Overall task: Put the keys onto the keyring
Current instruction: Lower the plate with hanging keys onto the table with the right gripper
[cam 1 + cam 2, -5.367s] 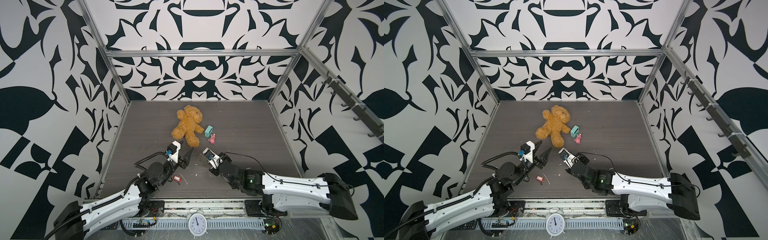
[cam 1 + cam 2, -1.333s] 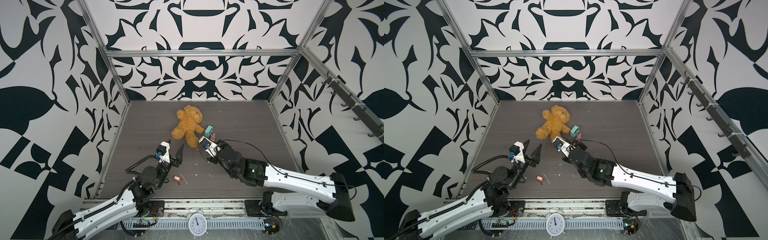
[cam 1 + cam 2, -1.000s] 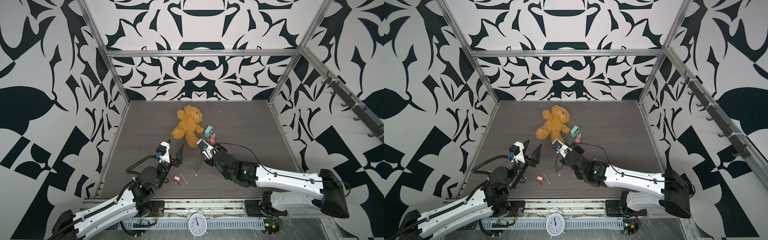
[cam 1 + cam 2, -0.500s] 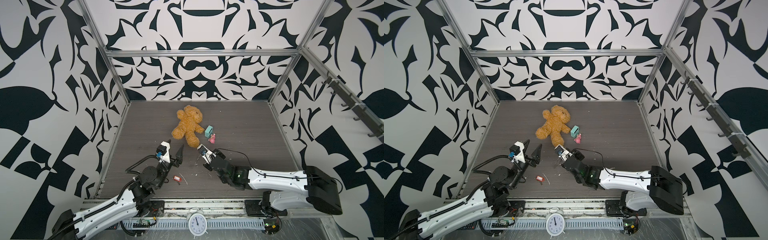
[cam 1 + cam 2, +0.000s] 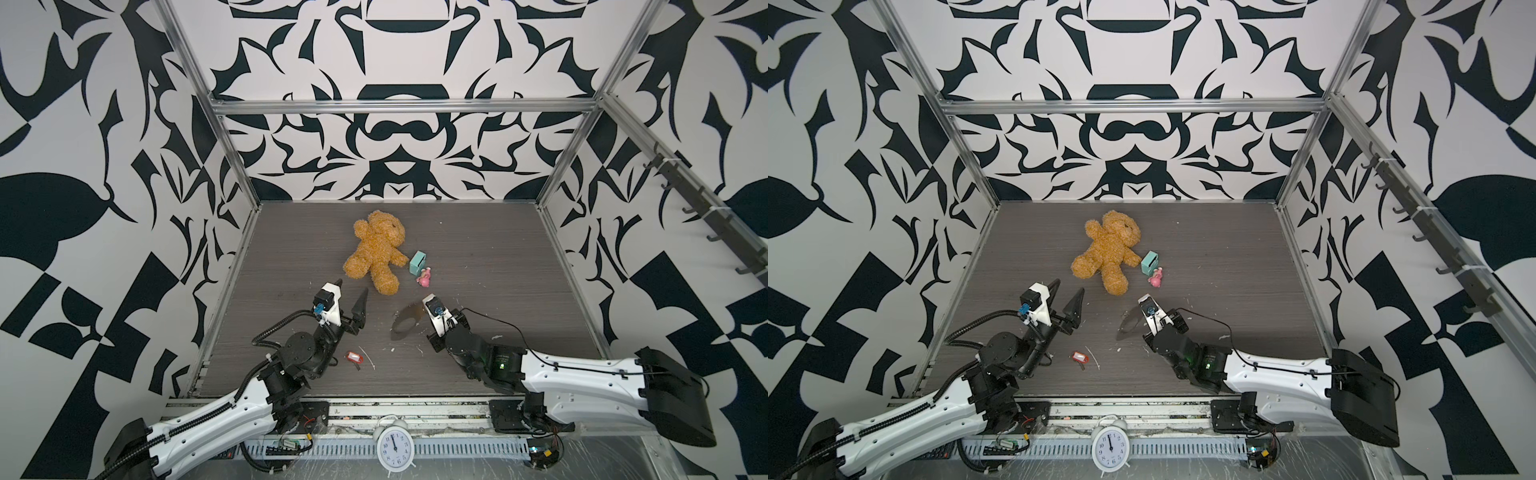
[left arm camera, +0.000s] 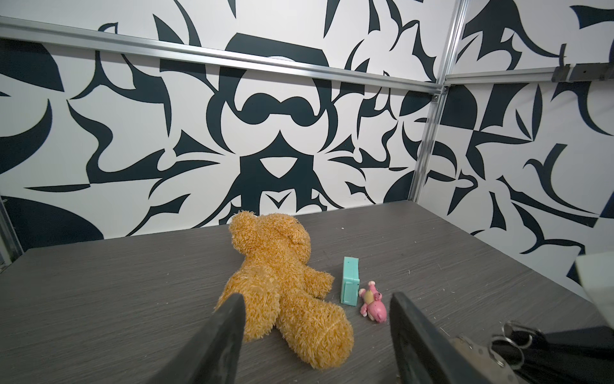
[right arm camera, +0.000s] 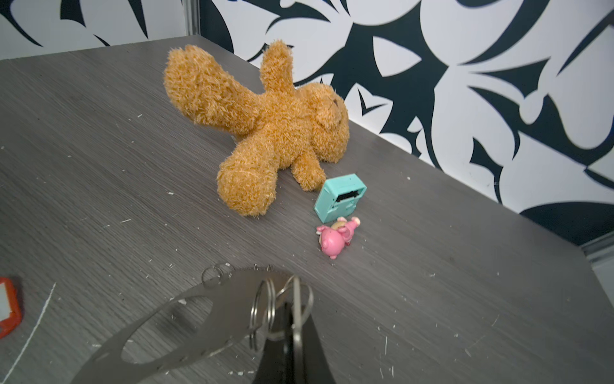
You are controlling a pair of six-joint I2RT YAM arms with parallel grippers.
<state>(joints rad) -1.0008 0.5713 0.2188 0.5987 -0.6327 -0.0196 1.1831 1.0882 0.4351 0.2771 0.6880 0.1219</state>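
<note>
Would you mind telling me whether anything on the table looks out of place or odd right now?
The pink pig figure lies toppled beside the teal box, the teddy bear sprawls flat, and white flecks litter the table. The red key tag lies alone, off the keyring.
</note>
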